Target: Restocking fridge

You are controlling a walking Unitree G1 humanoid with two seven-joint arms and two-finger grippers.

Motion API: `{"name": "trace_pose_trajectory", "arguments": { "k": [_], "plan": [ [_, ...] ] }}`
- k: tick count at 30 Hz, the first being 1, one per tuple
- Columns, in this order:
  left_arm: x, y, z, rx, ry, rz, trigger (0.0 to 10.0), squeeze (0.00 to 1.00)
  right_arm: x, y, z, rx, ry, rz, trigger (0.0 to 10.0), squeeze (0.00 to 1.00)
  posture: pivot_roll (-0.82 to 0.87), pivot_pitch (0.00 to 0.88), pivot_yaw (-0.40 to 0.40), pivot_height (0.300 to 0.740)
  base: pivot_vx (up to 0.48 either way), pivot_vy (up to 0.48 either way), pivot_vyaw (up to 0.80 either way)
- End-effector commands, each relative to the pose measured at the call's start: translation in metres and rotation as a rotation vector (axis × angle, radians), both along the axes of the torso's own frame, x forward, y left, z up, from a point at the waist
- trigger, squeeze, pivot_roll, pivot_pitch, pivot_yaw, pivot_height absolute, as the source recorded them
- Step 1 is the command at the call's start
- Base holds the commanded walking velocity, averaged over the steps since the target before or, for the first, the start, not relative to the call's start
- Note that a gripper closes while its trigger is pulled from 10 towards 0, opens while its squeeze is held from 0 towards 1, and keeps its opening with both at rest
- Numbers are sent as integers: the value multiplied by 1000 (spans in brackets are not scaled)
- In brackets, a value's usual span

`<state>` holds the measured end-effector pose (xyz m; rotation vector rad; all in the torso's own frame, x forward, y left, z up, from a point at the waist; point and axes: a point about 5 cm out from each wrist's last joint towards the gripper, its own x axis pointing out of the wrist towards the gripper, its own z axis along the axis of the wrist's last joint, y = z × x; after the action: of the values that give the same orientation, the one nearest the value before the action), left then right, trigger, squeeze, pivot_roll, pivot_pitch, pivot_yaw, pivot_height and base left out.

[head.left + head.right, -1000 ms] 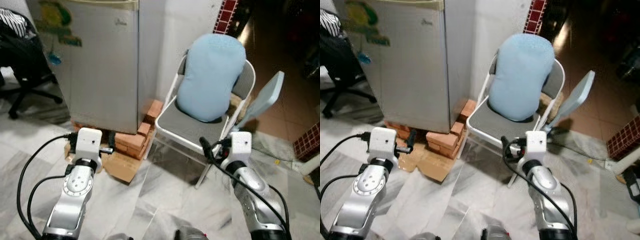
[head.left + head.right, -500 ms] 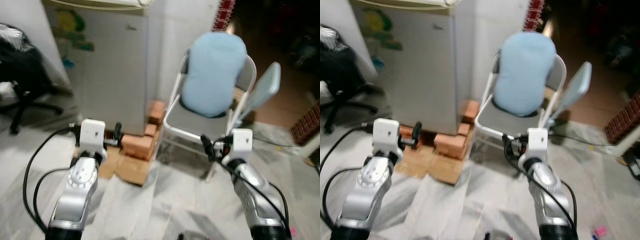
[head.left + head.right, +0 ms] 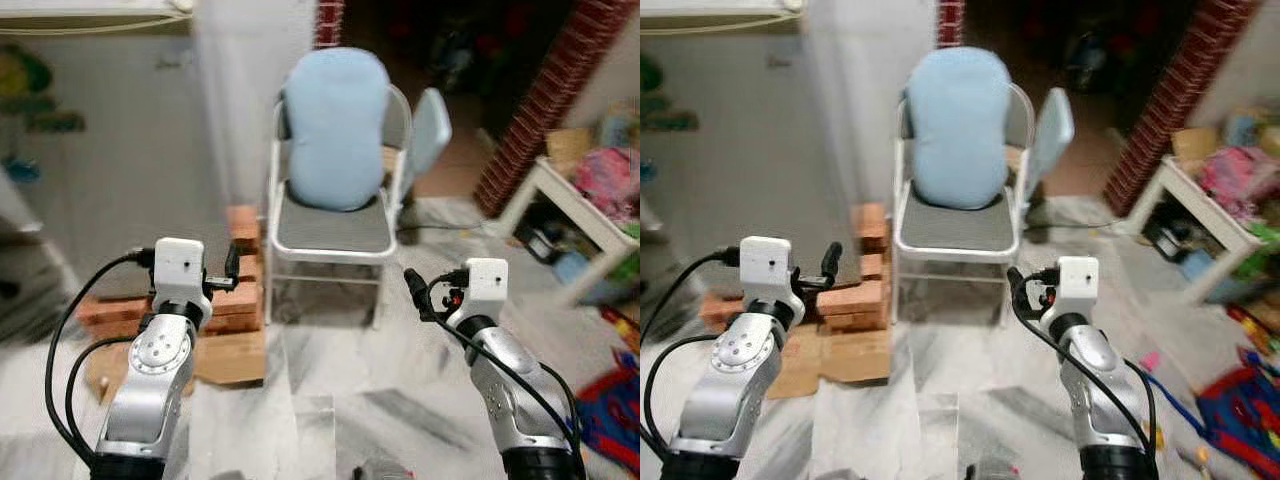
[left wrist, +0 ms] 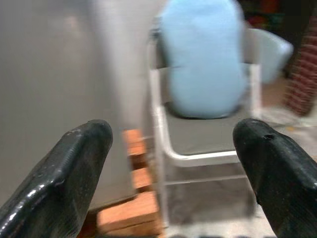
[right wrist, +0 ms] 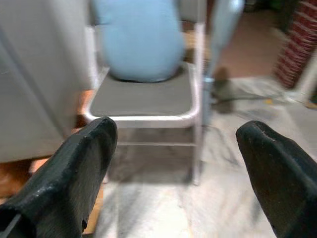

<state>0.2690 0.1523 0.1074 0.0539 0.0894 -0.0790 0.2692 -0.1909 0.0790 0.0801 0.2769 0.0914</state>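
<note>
Blurred frames suggest the camera has swung right: the grey metal fridge [image 3: 100, 150], door apparently closed, is now seen at far left, a blue-cushioned folding chair [image 3: 335, 170] centred. Left claw [image 3: 232, 268] and right claw [image 3: 412, 290] are held spread, empty.

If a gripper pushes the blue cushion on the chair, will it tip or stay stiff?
The cushion looks soft and plump, so it would probably dent, not stay stiff. It stands upright against the chair back, so a sideways push may well topple it. It seems light for its size.
</note>
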Motion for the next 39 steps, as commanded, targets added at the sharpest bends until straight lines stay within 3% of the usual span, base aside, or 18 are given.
{"name": "trace_pose_trajectory", "arguments": {
  "k": [1,24,39],
  "plan": [
    [-2,-6,0,-2,2,-27,10000,0,1,-2,2,4,-2,-9,10000,0,-14,0,-19,740,0,476,-800],
    [-8,-21,-7,-38,58,-143,10000,0,-1,-3,4,3,7,-14,10000,0,-22,0,-24,740,0,476,-800],
    [-8,-22,-7,-36,58,-145,10000,0,-1,-3,4,4,9,-14,10000,0,-20,0,-26,740,0,476,-800]
  ]
}}
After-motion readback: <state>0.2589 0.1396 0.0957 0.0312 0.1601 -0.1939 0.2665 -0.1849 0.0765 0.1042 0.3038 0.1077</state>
